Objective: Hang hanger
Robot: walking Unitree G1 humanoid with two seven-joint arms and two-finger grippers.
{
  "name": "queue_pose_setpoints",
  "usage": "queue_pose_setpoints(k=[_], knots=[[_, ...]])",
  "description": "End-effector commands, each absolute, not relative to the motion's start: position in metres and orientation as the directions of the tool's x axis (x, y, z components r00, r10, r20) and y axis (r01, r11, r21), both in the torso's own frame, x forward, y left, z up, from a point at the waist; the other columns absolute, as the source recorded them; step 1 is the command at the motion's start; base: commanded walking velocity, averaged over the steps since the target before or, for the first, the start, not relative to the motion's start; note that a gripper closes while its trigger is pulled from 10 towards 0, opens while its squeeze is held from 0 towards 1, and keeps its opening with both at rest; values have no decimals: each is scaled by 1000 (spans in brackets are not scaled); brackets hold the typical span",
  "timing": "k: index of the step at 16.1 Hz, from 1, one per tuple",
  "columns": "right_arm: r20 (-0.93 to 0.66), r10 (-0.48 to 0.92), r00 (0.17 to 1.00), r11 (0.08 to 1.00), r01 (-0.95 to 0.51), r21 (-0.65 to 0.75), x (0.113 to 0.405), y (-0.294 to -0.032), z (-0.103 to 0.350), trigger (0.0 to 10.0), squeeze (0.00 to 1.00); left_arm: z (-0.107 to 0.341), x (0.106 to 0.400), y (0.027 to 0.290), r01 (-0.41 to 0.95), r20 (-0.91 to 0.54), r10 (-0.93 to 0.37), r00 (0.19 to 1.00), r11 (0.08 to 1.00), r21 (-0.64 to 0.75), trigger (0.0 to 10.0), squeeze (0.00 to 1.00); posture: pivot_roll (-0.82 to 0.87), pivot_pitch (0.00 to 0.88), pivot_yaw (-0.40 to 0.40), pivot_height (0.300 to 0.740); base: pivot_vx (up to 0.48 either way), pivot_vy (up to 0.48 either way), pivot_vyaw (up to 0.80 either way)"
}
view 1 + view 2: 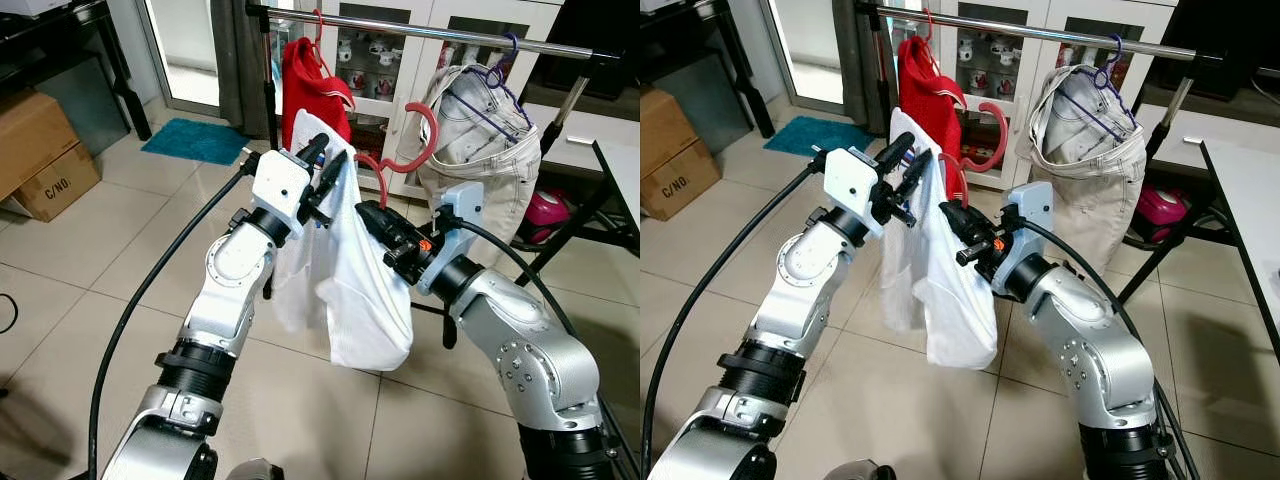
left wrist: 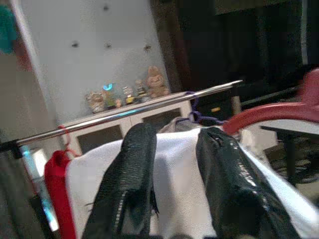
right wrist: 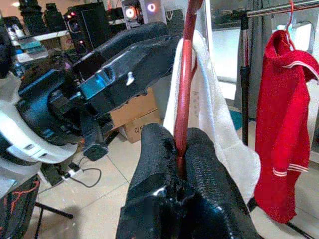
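A red hanger [image 1: 425,135] carries a white garment [image 1: 365,300] and is held up between my two arms, below the steel clothes rail [image 1: 450,35]. Its hook points up toward the rail, in the gap between the two hung items, and touches nothing. My right gripper [image 1: 368,215] is shut on the hanger's red bar [image 3: 185,74], gripping it from the right. My left gripper [image 1: 325,160] is open at the white garment's upper left edge, with the cloth [image 2: 174,164] lying between its black fingers [image 2: 127,189].
A red sweater [image 1: 310,85] hangs at the rail's left end. Beige trousers [image 1: 480,140] hang on a purple hanger [image 1: 500,85] to the right. A white table [image 1: 620,170] stands at right, and cardboard boxes [image 1: 45,155] and a teal mat [image 1: 195,140] lie at left.
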State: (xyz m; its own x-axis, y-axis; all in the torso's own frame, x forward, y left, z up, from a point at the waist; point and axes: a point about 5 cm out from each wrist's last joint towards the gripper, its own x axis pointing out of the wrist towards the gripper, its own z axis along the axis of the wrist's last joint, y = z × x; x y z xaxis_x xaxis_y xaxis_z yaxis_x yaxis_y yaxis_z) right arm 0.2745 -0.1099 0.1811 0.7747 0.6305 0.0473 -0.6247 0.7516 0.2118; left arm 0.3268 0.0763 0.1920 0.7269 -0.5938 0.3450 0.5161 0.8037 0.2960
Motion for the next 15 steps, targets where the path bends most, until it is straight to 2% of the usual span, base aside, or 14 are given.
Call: queue_pose_setpoints(k=[1,3,5,6,8,9,12,13,14,15], knots=[[66,660,749,726,-657,203,273,-105,186,10000,0,192,322,66,562,336,-641,690,767,310,10000,1000,-166,0,13,740,0,0,0],[57,668,742,720,-664,198,273,-103,185,10000,0,180,321,81,521,278,-603,748,793,317,10000,1000,-160,0,2,740,0,0,0],[55,671,740,719,-667,196,274,-103,186,10000,0,168,330,111,390,209,-447,870,882,265,10000,1000,-156,0,0,740,0,0,0],[55,671,739,719,-667,196,274,-103,186,10000,0,166,331,114,380,196,-432,880,889,255,10000,1000,-156,0,0,740,0,0,0],[55,671,739,719,-668,195,275,-103,186,10000,0,165,331,116,389,185,-438,880,887,251,10000,1000,-154,0,2,740,0,0,0],[57,670,740,719,-667,195,275,-103,186,10000,0,171,326,104,462,226,-511,829,855,237,10000,1000,-158,0,9,740,0,0,0],[62,662,747,726,-659,194,274,-104,187,10000,0,176,320,84,552,244,-600,762,798,241,10000,1000,-169,0,23,740,0,0,0],[63,659,749,729,-657,194,274,-105,186,10000,0,175,320,81,566,230,-615,754,787,247,4275,1000,-171,0,26,740,0,0,0],[63,656,752,731,-654,194,274,-106,186,10000,0,174,322,82,560,227,-607,762,793,240,0,1000,-172,0,28,740,0,0,0],[64,655,753,732,-653,194,274,-106,186,10000,0,174,322,82,558,226,-604,764,795,238,0,1000,-172,0,28,740,0,0,0]])
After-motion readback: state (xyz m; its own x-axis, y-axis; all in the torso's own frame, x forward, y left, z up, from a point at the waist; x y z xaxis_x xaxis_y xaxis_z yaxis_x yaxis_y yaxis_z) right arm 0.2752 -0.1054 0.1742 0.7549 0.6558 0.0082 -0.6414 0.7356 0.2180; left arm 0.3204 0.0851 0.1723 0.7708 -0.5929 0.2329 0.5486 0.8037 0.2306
